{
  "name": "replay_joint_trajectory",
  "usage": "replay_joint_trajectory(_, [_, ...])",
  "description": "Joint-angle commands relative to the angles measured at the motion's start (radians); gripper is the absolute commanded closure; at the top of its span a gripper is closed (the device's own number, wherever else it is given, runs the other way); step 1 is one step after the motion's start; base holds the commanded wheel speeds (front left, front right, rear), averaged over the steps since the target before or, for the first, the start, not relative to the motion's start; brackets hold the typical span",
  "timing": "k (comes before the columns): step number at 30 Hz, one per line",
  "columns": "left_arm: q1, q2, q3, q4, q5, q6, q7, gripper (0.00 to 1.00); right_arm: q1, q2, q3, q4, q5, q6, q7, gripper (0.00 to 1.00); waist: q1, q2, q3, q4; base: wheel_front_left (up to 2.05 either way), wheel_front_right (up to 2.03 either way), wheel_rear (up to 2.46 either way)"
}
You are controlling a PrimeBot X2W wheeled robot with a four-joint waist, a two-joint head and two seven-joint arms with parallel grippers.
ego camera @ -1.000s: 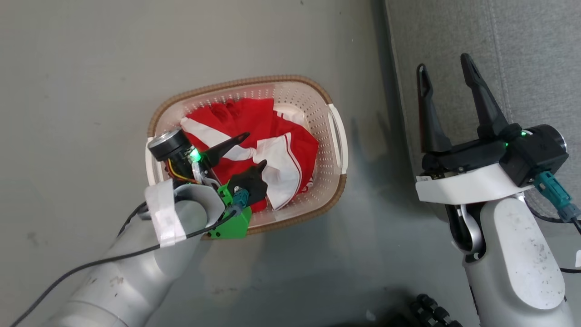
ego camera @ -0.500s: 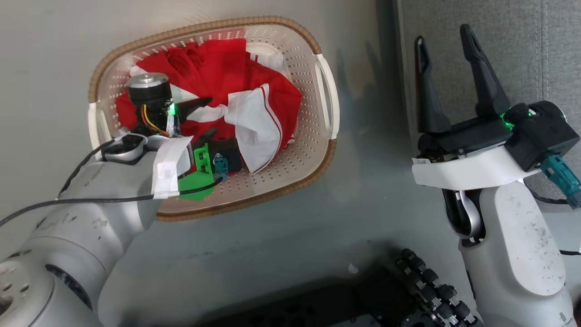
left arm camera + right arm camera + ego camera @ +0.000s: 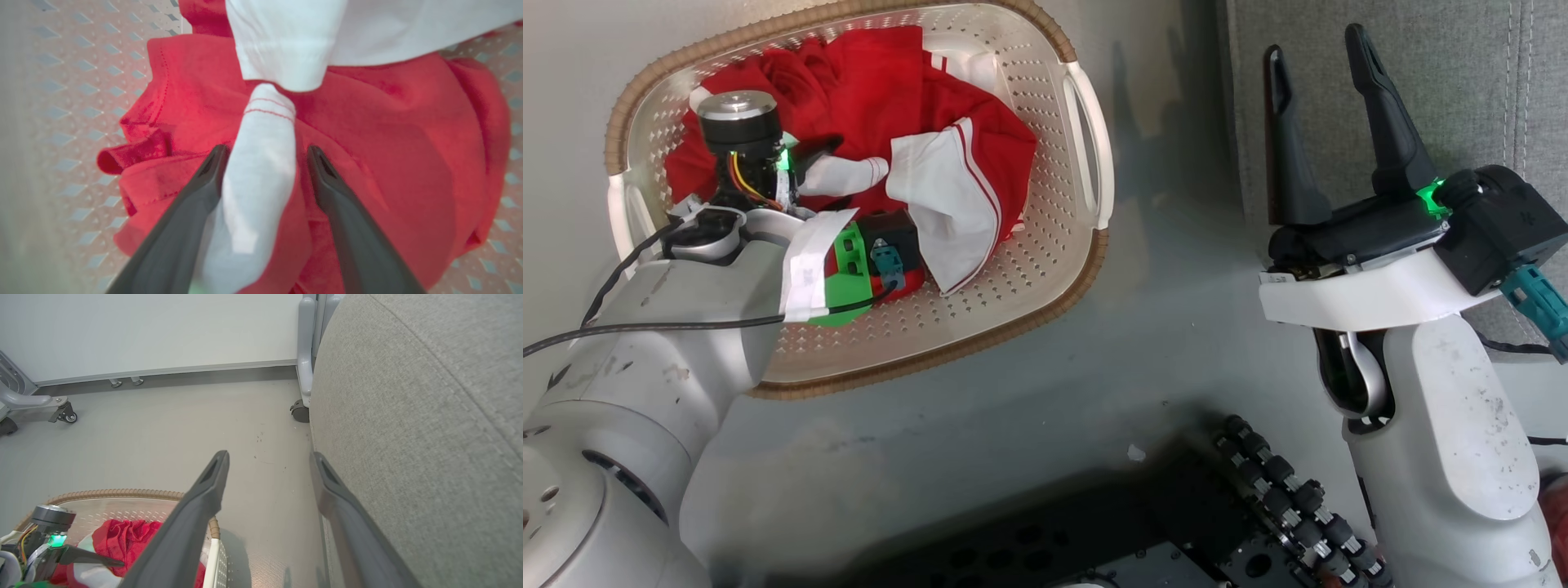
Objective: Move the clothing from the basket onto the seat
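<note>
Reaching down into the basket (image 3: 1029, 269), the left end effector (image 3: 267, 151) has its fingers spread on either side of a white fold (image 3: 261, 163) of the clothing (image 3: 882, 73). The left wrist view shows the fold sitting between the two tips. One finger is right against it, and the jaws are released, not yet pinched on the cloth.

The red and white clothing lies bunched in the basket, which stands on the floor (image 3: 1013, 425) just beside the seat (image 3: 1445, 82). All of the clothing that can be seen is inside the basket, so by my reading none of the transfer is done. This looks like the very start of the first pick.

The right end effector (image 3: 1315, 42) hangs over the edge of the seat with its fingers apart, grasping nothing.

What is left is the whole job. The fingers have to close on the fold, lift the garment free, carry it across to the seat and release it. Whatever stays in the basket will need the same treatment.
</note>
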Motion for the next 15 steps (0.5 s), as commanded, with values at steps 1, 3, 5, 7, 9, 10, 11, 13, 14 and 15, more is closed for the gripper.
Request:
replay_joint_trajectory(1, [-0.016, 0.005, 0.003, 0.007, -0.009, 0.004, 0.004, 0.00, -0.009, -0.002, 0.000, 0.000, 0.008, 0.000, -0.003, 0.00, -0.0001, 0.0000, 0.002, -0.001, 0.00, 0.00, 0.00])
replay_joint_trajectory(3, [-0.015, 0.002, 0.005, 0.010, -0.018, 0.004, 0.015, 0.00, -0.009, -0.002, 0.000, 0.001, 0.008, 0.000, -0.003, 0.00, -0.0001, 0.0000, 0.001, -0.001, 0.00, 0.00, 0.00])
replay_joint_trajectory(5, [-0.011, -0.002, 0.013, 0.011, -0.035, 0.004, 0.021, 0.27, -0.010, -0.002, 0.001, 0.004, 0.008, 0.000, -0.003, 0.00, -0.0001, 0.0000, -0.002, 0.001, 0.00, 0.00, 0.00])
replay_joint_trajectory(7, [-0.008, -0.005, 0.022, 0.012, -0.048, 0.009, 0.012, 1.00, -0.012, -0.002, 0.002, 0.006, 0.009, 0.000, -0.003, 0.00, -0.0001, 0.0000, -0.004, 0.002, 0.00, 0.00, 0.00])
replay_joint_trajectory(9, [-0.008, -0.008, 0.024, 0.013, -0.056, 0.019, 0.002, 1.00, -0.015, -0.002, 0.002, 0.007, 0.011, 0.000, -0.003, 0.00, -0.0001, 0.0000, -0.007, 0.004, 0.00, 0.00, 0.00])
replay_joint_trajectory(10, [-0.008, -0.009, 0.027, 0.013, -0.063, 0.021, 0.002, 1.00, -0.016, -0.002, 0.002, 0.007, 0.010, 0.000, -0.003, 0.00, -0.0001, 0.0000, -0.009, 0.005, 0.00, 0.00, 0.00])
replay_joint_trajectory(11, [-0.006, -0.011, 0.028, 0.014, -0.066, 0.022, 0.002, 1.00, -0.017, -0.002, 0.002, 0.009, 0.009, 0.000, -0.003, 0.00, -0.0001, 0.0000, -0.012, 0.007, 0.00, 0.00, 0.00])
replay_joint_trajectory(13, [0.000, -0.015, 0.032, 0.014, -0.077, 0.022, 0.005, 1.00, -0.018, -0.002, 0.002, 0.013, 0.006, 0.000, -0.003, 0.00, -0.0001, 0.0000, -0.019, 0.010, 0.00, 0.00, 0.00])
replay_joint_trajectory(14, [0.004, -0.017, 0.035, 0.014, -0.084, 0.026, 0.004, 1.00, -0.017, -0.002, 0.001, 0.015, 0.004, 0.000, -0.003, 0.00, -0.0001, 0.0000, -0.024, 0.012, 0.00, 0.00, 0.00])
replay_joint_trajectory(15, [0.011, -0.021, 0.038, 0.014, -0.091, 0.026, 0.002, 1.00, -0.015, -0.002, 0.002, 0.018, 0.001, 0.000, -0.003, 0.00, -0.0001, 0.0000, -0.032, 0.014, 0.00, 0.00, 0.00])
